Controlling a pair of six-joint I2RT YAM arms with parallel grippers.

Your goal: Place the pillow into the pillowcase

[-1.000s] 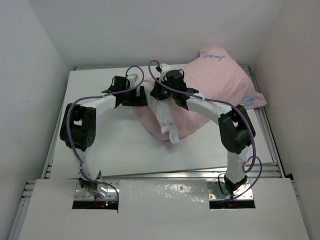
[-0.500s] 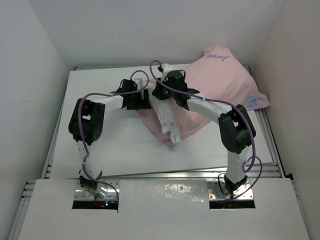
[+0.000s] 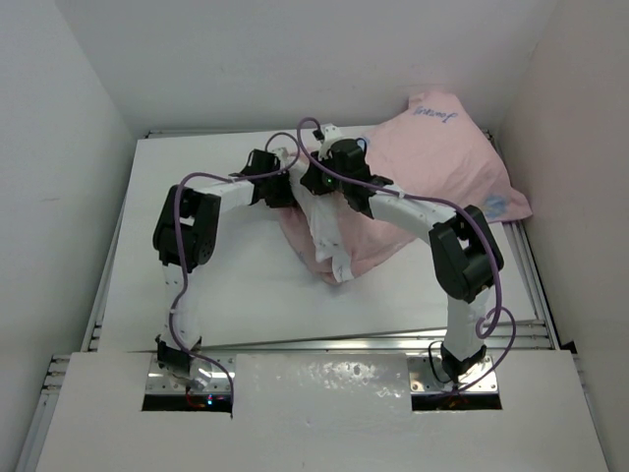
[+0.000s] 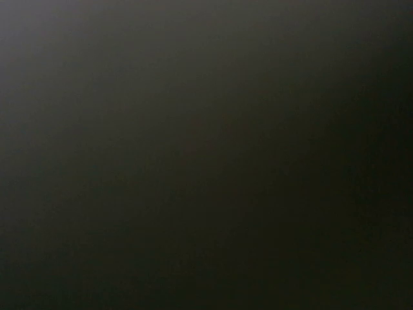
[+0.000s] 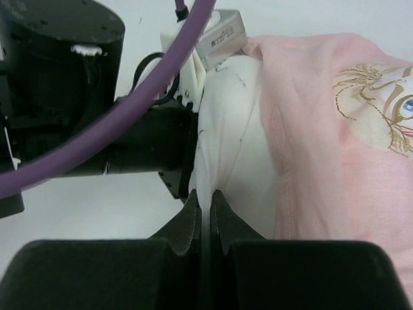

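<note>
The pillowcase (image 3: 442,157) lies pale pink side out at the back right of the table, with a faint princess print (image 5: 381,110) showing through. At its mouth the white pillow (image 3: 330,241) sticks out toward the table's middle. My right gripper (image 5: 205,194) is shut on a fold of the white pillow (image 5: 235,129) at that mouth. The left arm's wrist (image 3: 267,187) reaches in from the left, right beside the right wrist. Its fingers are hidden under fabric, the left wrist view is fully dark, and what they hold cannot be seen.
The white table (image 3: 226,285) has metal rails along its edges (image 3: 536,285). White walls close in on the left, back and right. The left arm's purple cable (image 5: 129,123) and black body (image 5: 58,77) crowd the right wrist view.
The left arm has swung right, pushing its gripper into the pillowcase mouth and closing it. The pillowcase has slid slightly toward the back right. The right gripper has kept its grip.
</note>
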